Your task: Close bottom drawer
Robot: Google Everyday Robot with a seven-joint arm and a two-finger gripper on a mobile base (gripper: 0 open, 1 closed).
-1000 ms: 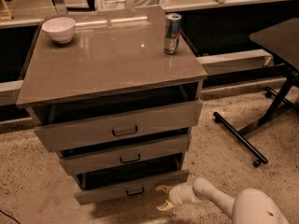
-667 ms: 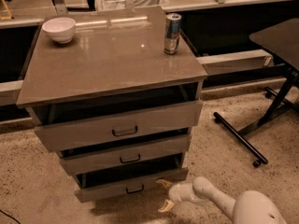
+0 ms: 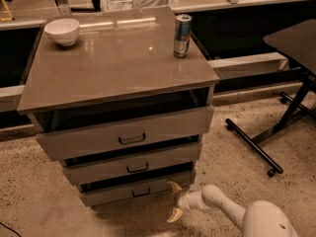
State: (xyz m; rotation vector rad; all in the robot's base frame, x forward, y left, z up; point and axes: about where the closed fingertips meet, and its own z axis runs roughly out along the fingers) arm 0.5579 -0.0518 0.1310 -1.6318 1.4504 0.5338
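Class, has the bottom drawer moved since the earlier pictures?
Yes: the bottom drawer slid inward, closing the gap under the middle drawer; the gripper is at its right end.

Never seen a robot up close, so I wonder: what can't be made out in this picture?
Camera view:
- Inside of the slim grey-brown bottom drawer: dark, behind its front panel.
- Whether the open cream two-finger gripper, at that drawer's right end, touches it: angle hides it.
- White robot arm: cut by the bottom edge.
- Silver-blue can label: too small.
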